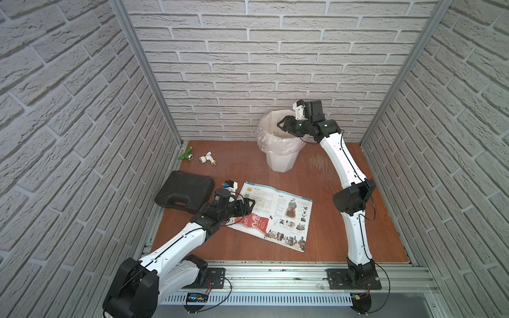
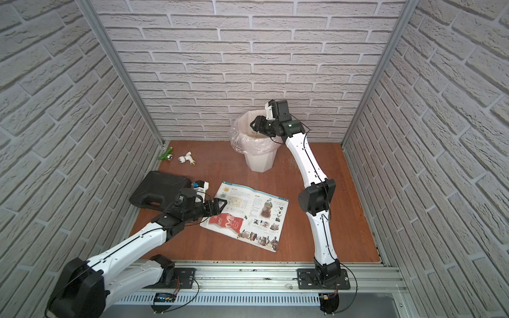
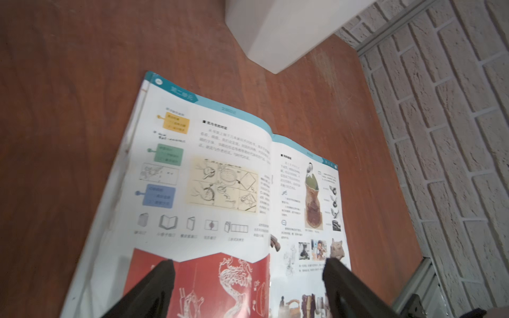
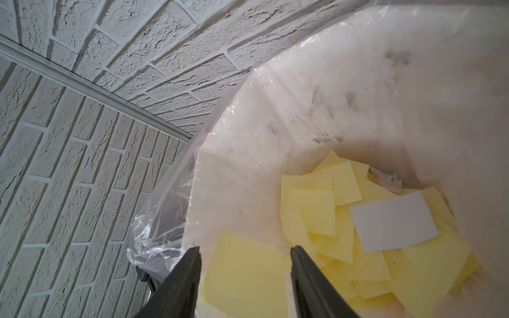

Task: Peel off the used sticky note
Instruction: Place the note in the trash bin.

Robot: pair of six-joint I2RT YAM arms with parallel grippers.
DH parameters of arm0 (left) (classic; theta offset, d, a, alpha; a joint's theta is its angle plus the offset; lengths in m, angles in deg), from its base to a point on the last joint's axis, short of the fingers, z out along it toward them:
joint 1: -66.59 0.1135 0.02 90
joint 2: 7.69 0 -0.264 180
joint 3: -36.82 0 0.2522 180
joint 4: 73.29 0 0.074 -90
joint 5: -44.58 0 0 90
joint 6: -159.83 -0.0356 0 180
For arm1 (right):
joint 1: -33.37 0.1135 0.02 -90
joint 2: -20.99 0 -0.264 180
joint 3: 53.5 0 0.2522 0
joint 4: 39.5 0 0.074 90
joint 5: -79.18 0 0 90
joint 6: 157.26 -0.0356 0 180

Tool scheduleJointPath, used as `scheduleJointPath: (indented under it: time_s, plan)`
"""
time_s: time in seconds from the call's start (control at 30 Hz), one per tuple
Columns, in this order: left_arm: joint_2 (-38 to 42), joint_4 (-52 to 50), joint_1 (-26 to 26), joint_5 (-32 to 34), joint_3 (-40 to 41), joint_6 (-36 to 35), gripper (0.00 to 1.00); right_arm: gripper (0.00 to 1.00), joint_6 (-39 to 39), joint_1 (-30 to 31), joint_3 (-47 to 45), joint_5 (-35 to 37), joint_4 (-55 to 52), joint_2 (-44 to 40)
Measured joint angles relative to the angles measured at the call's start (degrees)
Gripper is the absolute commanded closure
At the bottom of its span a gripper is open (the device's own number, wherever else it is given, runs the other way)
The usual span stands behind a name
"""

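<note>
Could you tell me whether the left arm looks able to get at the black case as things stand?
Probably yes: the left gripper hangs open over the book, the black case lies close beside that arm's wrist, and nothing stands between them.

I have the two top views high above the near edge of the surface (image 1: 316, 247), tilted down toward the back wall (image 1: 248, 68). They are almost the same picture, and both take in the whole surface, the open book (image 1: 275, 214) and the white bin (image 1: 281, 162). The left wrist camera sits low and close behind the left gripper (image 3: 249, 263), facing across the book toward the bin's base. The right wrist camera hangs right over the bin's mouth behind the right gripper (image 4: 245, 249), looking down inside. The top views see only a sliver of that interior.
</note>
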Motion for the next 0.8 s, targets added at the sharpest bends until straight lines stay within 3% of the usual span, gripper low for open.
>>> scheduleJointPath:
  time_s: [0.2, 0.3, 0.8]
  plan:
    - [0.5, -5.0, 5.3, 0.5, 1.1, 0.0, 0.11, 0.33, 0.5, 0.0, -0.6, -0.3, -0.2, -1.3]
    - [0.6, -6.6, 6.6, 1.0, 1.6, 0.0, 0.09, 0.32, 1.0, 0.0, -6.2, -0.6, 0.6, -5.8]
    - [-1.6, -8.5, 7.4, 3.1, 2.9, -1.1, 0.02, 0.3, 1.4, 0.0, -60.5, -0.8, 15.7, -47.4]
